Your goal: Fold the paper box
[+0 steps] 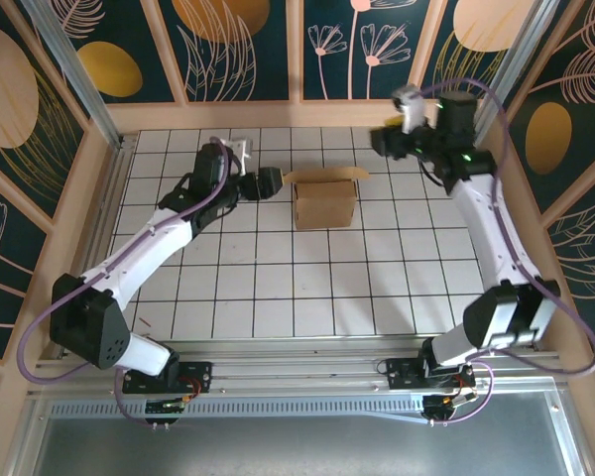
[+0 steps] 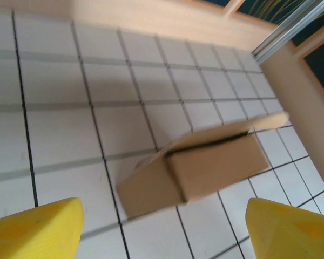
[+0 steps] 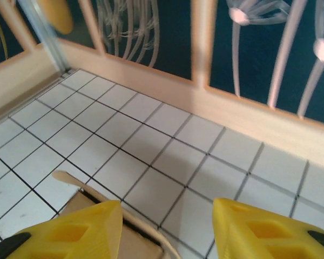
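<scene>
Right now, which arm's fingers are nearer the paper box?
Left, narrowly. The left fingers sit just left of the paper box, pointing at it; the right fingers hover above the far right end of its open lid flap.

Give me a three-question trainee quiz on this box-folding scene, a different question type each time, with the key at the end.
1. True or false: the left gripper is clamped on the paper box.
2. Pick one: the box's lid flap is A) tucked fully shut, B) ajar, not tucked in, C) torn off and lying apart.
3. Short answer: which gripper sits nearer the back wall?

Key: 1 false, its fingers are spread and apart from the box; 2 B; 3 the right gripper.
</scene>
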